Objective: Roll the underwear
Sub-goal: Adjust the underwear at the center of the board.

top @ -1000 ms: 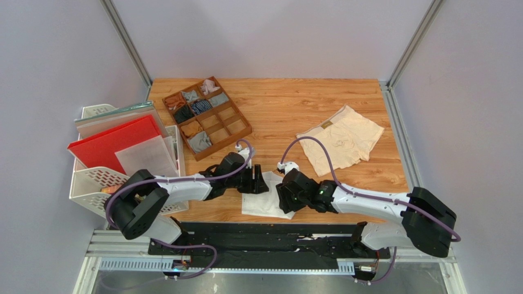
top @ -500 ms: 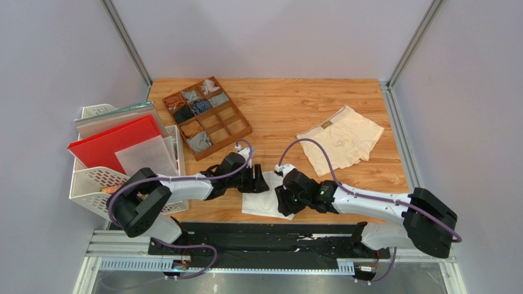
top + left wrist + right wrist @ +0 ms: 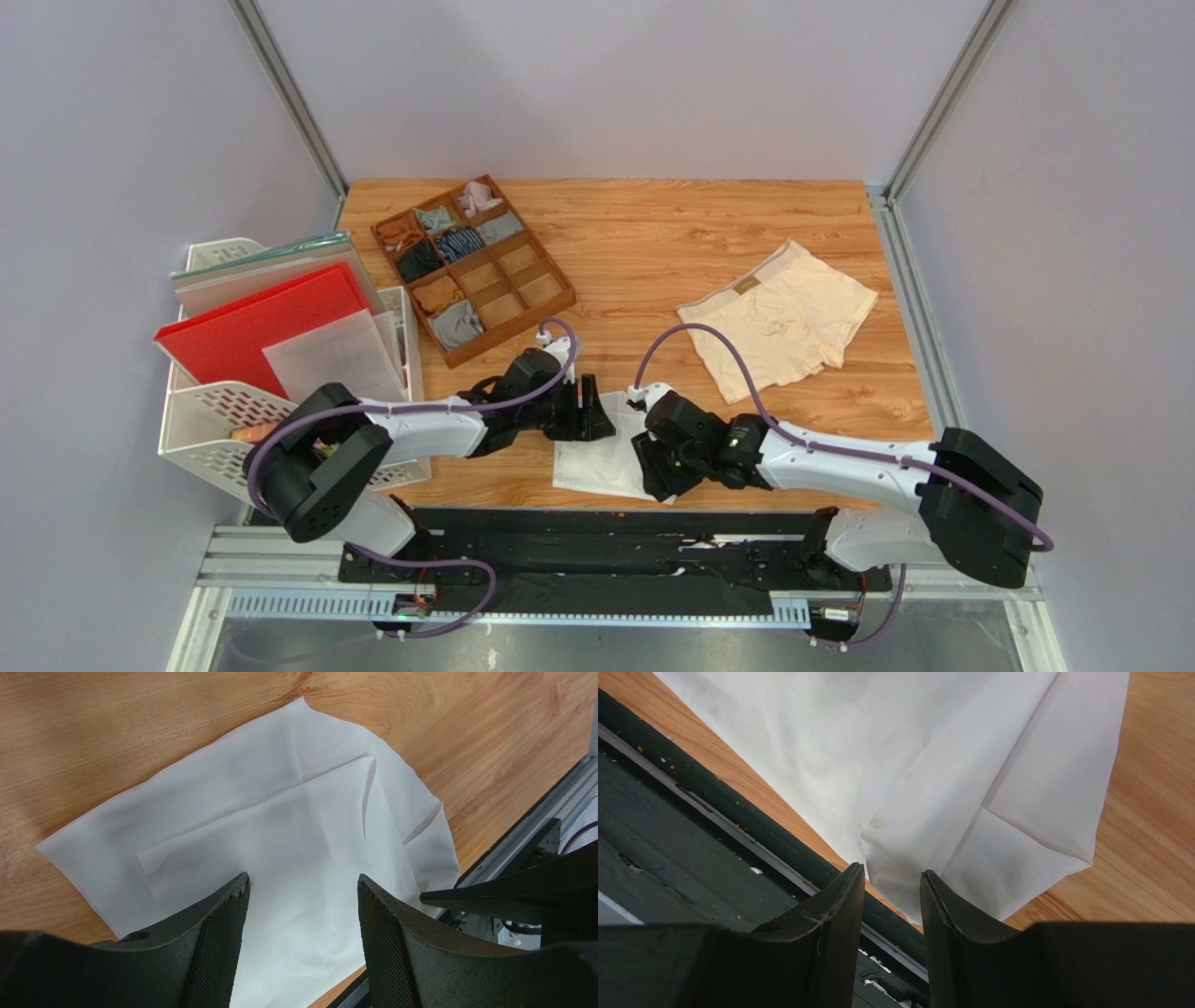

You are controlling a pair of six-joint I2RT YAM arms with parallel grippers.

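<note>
We find white underwear [image 3: 589, 469] folded, unrolled; cream underwear [image 3: 780, 331] far right untouched; left gripper [image 3: 302, 882] and right gripper [image 3: 891, 873] both open.

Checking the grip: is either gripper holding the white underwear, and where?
Left gripper: nothing, open above white underwear. Right gripper straddles its near folded edge; grip unclear.

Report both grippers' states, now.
Left gripper: open, above the white brief, holding nothing.
Right gripper: narrowly open, fingers either side of the brief's near corner, not clamped on it.
</note>
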